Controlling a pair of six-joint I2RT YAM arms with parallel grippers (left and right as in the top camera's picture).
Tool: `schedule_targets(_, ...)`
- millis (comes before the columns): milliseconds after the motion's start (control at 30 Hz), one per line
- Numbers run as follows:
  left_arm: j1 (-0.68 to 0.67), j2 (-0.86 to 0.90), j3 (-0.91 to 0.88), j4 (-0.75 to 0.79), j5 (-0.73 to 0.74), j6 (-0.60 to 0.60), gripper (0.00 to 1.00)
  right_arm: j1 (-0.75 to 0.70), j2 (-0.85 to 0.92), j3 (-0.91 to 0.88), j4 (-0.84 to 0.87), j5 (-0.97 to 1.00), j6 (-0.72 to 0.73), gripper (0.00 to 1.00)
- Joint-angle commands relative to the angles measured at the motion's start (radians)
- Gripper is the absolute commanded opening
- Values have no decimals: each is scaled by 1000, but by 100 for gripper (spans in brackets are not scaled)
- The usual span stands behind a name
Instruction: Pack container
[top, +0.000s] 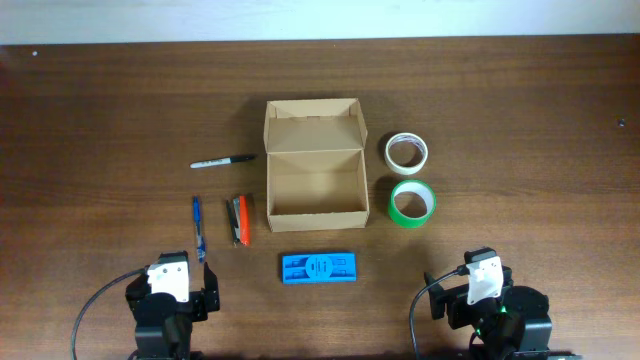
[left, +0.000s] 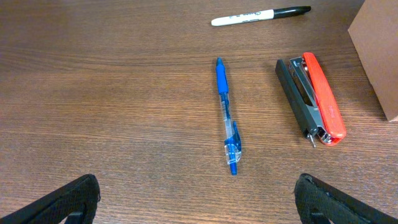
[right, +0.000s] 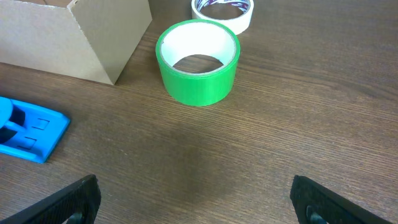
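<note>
The tan cardboard container (top: 315, 180) stands open at the table's middle, its flap lid folded back on the far side; its inside looks empty. Its corner shows in the left wrist view (left: 379, 56) and in the right wrist view (right: 74, 37). My left gripper (left: 196, 202) is open and empty near the front edge, just short of a blue pen (left: 226, 115). My right gripper (right: 196, 199) is open and empty, short of a green tape roll (right: 199, 62).
Left of the box lie a black marker (top: 223, 160), the blue pen (top: 198, 227) and an orange-and-black stapler (top: 240, 219). A blue plastic holder (top: 319, 268) lies in front of the box. A white tape roll (top: 407, 152) and the green roll (top: 412, 203) sit to its right.
</note>
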Motion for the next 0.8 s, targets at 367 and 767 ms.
schedule_targets(367,2,-11,-10,-1,-11,19,99,-9,-12,-11,2,-13,11,99)
schedule_targets(767,2,-11,-10,-1,-11,19,100,-9,-12,-11,-8,-13,11,99)
